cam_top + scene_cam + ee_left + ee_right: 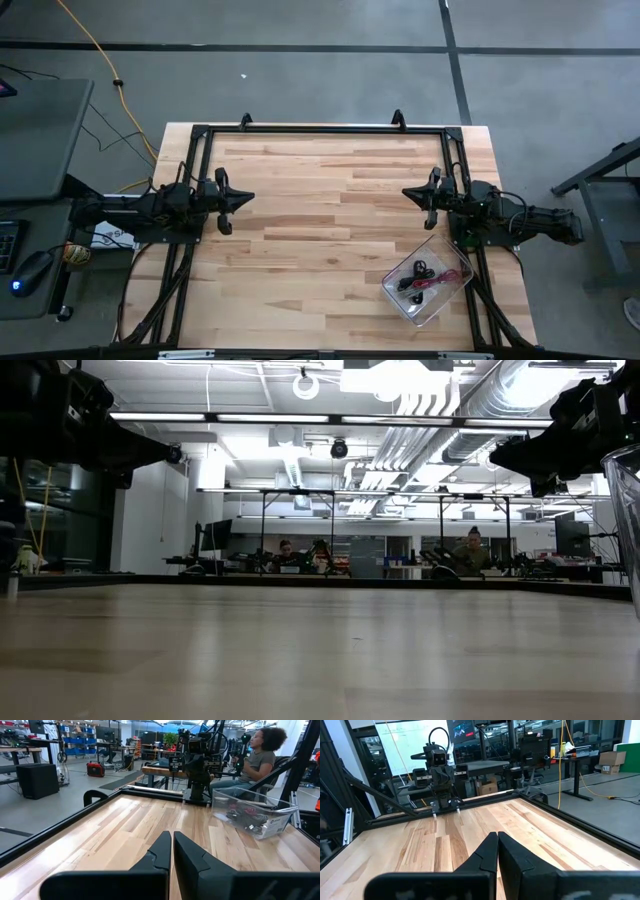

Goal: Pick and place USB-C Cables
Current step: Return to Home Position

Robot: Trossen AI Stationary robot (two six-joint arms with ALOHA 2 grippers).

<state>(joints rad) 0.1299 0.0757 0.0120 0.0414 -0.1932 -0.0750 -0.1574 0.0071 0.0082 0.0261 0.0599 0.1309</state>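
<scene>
Both arms sit parked at opposite table edges, which fits a home pose with nothing left to pick. The left gripper is at the left side of the table, pointing inward. In its own wrist view its fingers are pressed together with no gap and nothing between them. The right gripper mirrors it at the right side, also pointing inward. Its fingers are likewise closed on nothing, tips touching. Both hang clear above the wood rather than resting on it, judging by the low view, where they show only at the upper corners. The USB-C Cables lie in a loose pile inside the transparent bin. The bin sits on the near-right part of the table, just beside the right arm's base, turned at an angle to the table edge. That spot looks chosen so the right arm gets a short reach for drops. From above, dark loops and a pinkish-red strand are readable in the pile. The silver-grey one probably hides against the clear plastic; I cannot separate all four. No cable shows loose on the wood, so the placing part looks done. A seated person is behind the far arm, well off the table. A yellow cord runs on the floor, unrelated.
</scene>
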